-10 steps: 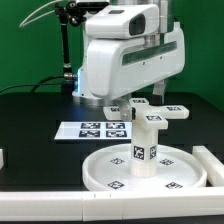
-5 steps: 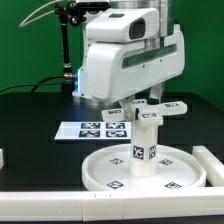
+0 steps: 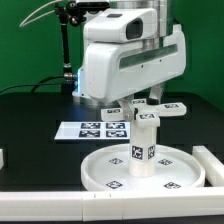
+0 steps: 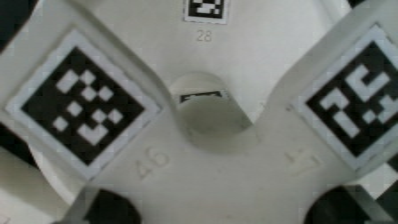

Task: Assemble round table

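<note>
Seating the white plastic cross-shaped foot [image 3: 148, 108] squarely looks like the job now; going from the exterior view's left, the marker board [image 3: 98, 129] lies flat on the black counter [image 3: 35, 120]; next the short white cylindrical leg [image 3: 146, 148] stands upright in the large white rimmed disc top [image 3: 105, 170], the foot on its upper end; the claw [image 3: 140, 99] sits over the foot, grip unclear; keep the foot level, centred on the leg.

Marker board [image 3: 101, 129] on black table [image 3: 40, 110]
</note>
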{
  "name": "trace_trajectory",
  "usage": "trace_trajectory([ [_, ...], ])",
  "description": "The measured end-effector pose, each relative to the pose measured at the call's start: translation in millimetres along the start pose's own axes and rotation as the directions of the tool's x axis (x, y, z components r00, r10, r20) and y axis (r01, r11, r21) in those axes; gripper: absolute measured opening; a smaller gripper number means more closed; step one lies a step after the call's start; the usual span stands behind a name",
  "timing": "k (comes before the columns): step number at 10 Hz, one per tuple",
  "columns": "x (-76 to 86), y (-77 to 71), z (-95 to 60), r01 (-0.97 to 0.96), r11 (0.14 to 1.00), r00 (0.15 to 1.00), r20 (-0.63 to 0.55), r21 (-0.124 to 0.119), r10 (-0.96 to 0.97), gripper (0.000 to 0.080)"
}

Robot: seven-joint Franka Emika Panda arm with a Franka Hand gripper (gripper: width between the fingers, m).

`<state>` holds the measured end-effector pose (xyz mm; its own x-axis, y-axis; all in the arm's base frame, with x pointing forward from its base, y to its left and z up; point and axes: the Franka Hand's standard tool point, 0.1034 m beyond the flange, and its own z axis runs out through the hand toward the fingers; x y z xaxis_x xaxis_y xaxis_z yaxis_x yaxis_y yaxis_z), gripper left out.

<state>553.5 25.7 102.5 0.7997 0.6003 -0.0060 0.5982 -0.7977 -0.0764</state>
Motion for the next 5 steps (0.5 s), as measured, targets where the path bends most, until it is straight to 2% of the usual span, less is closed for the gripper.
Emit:
trace_trajectory([
  [2, -2.3, 2.4, 0.2, -0.173, 0.985, 0.985, -0.007, 0.011, 0.173, 0.0445],
  [5, -1.7, 2.0, 1.0, -0.461, 0.887, 0.887, -0.017, 0.023, 0.461, 0.0445],
])
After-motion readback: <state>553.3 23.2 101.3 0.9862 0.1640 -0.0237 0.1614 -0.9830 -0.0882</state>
